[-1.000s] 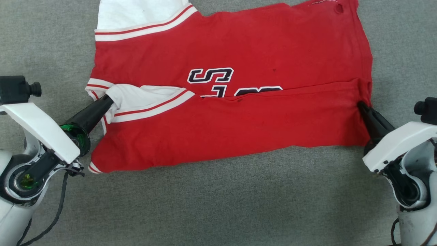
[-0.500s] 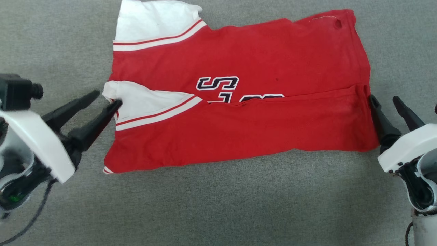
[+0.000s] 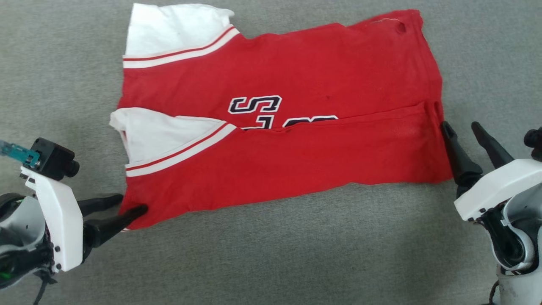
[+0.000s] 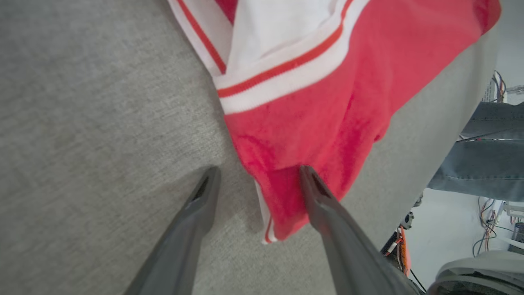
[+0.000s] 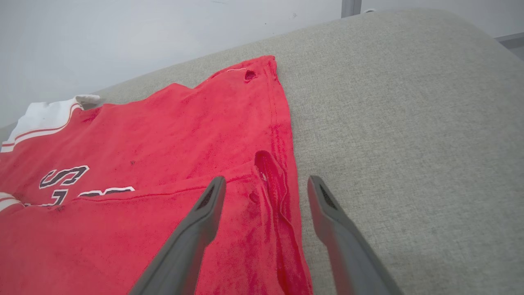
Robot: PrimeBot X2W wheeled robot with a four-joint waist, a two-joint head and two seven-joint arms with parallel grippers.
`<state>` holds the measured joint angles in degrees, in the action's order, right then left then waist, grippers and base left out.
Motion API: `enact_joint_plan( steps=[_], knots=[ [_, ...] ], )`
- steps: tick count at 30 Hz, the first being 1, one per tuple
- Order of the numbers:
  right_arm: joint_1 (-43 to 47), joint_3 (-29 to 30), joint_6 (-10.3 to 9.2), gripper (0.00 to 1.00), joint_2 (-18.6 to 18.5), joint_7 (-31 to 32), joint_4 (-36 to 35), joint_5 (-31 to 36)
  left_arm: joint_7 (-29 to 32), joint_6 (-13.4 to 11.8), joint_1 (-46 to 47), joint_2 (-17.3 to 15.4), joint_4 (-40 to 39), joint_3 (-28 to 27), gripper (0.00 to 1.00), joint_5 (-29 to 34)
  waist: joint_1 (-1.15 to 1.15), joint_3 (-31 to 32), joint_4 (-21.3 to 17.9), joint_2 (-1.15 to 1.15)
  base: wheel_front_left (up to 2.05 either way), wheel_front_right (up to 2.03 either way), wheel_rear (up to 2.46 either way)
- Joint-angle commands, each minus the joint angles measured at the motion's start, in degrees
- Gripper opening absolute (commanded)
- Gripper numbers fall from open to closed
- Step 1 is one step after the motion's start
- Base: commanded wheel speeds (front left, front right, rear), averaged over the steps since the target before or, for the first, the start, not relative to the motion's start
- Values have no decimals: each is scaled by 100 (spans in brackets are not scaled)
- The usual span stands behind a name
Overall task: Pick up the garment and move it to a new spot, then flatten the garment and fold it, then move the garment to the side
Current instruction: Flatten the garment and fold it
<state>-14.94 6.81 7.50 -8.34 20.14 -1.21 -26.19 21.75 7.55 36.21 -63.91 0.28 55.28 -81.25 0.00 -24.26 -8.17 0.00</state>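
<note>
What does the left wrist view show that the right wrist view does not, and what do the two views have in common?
Left wrist view: the left gripper, open, with the near corner of the garment between its fingers, and cables beyond the edge of the grey surface.
Right wrist view: the right gripper, open, astride the garment's hem edge; a small hole near the far corner; the black print; a pale wall.
Shared: the red garment with white striped sleeve trim, lying on the grey surface.
</note>
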Motion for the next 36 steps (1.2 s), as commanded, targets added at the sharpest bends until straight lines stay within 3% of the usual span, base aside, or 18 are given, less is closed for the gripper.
enact_joint_plan(
  steps=[1, 4, 5, 8, 13, 18, 25, 26, 27, 28, 36],
  knots=[
    [-45, -12, -2, 100, 23, -18, 2, -17, 178, -14, 8, 95, 82, 134, 100, -70, 0, -66, -89, 0, 0, 0, 0],
    [-85, -8, -2, 100, 37, -48, 30, -26, 450, -16, 53, 243, 186, 307, 96, -249, 0, -114, -166, 0, 0, 0, 0],
    [-85, -16, -1, 100, 36, -54, 37, -31, 510, -16, 74, 318, 188, 333, 56, -329, 0, -127, -184, 0, 0, 0, 0],
    [-92, -31, -1, 100, 37, -67, 54, -33, 612, -15, 163, 452, 221, 373, 0, -464, 0, -159, -229, 0, 0, 0, 0],
    [-106, -212, -1, 100, -142, 208, 117, -20, 596, -17, 279, 458, 282, 387, 0, -501, 0, -174, -257, 0, 0, 0, 0],
    [-139, -589, -2, 100, -551, 997, 134, 79, 460, -17, 356, 432, 240, 371, 0, -470, 0, -176, -234, 0, 0, 0, 0],
    [-583, -808, -1, 100, -656, 1909, 617, 121, 228, -17, 435, 470, 149, 388, 0, -439, 0, -221, -136, 0, 0, 0, 0],
    [-638, -815, -1, 81, -648, 1965, 709, 121, 195, -17, 448, 481, 157, 395, 0, -423, 0, -223, -107, 0, 0, 0, 0],
    [-666, -836, -1, 33, -655, 2032, 807, 141, 157, -17, 464, 503, 171, 402, 0, -418, 0, -222, -76, 0, 0, 0, 0],
    [-693, -831, -1, 0, -652, 2077, 898, 152, 122, -17, 479, 534, 181, 416, 0, -411, 0, -217, -46, 0, 0, 0, 0],
    [-570, -570, -2, 0, -733, 2053, 858, 190, -426, -15, 272, 488, -36, 432, 0, -500, 0, -71, 123, 0, 0, 0, 0]
  ],
)
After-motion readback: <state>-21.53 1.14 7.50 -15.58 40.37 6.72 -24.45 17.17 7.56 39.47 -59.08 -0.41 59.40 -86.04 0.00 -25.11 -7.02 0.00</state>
